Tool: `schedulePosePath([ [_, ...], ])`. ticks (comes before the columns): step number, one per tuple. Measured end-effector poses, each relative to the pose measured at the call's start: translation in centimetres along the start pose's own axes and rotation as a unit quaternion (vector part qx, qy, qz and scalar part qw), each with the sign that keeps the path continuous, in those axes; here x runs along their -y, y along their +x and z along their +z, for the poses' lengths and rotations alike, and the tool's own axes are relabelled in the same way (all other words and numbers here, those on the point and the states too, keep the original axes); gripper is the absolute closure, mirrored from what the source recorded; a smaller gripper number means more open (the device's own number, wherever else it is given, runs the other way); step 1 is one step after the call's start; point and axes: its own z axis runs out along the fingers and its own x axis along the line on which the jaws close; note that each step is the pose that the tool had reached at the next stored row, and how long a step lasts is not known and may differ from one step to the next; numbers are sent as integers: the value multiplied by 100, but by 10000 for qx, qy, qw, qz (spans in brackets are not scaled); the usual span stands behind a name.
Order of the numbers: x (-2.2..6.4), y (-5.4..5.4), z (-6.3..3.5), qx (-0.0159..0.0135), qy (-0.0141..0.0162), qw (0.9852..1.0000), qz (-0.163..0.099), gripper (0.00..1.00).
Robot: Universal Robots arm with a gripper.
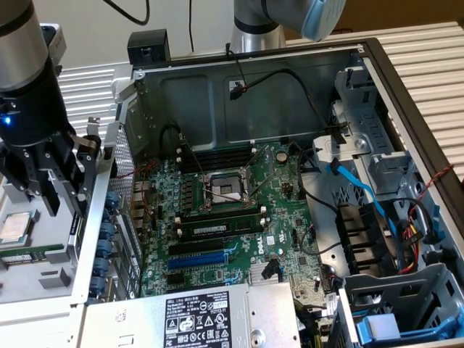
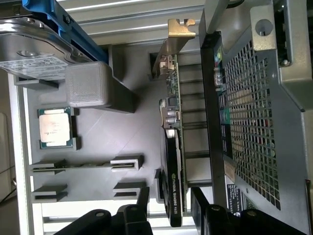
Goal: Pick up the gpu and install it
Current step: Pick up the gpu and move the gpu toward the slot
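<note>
Gpu between spread fingers of hand

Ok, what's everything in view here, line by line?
grey plastic tray: one, grey, beside the case.
small graphics card, green board with black cooler: one, green and black, standing on edge in the tray.
square silver processor chip: one, silver, tray pocket.
silver hard drive: one, silver, on the tray near the chip.
open metal computer case: one, grey, exterior view's centre.
large green motherboard: one, green, inside the case.
silver power supply box: one, silver, case's near edge.
black claw: one, black, open, lined up over the card's end.
</note>
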Motion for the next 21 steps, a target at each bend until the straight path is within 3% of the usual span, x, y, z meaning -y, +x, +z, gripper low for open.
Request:
schedulePosePath([
  [3, 0, 1, 7, 18, 10, 10000, 1, 54],
  [7, 0, -1, 21, 108, 10, 9999, 1, 54],
  [16, 3, 19, 92, 125, 12, 9999, 1, 54],
  [18, 5, 20, 109, 140, 10, 9999, 2, 54],
  [21, 4, 22, 136, 200, 3, 9998, 5, 54],
])
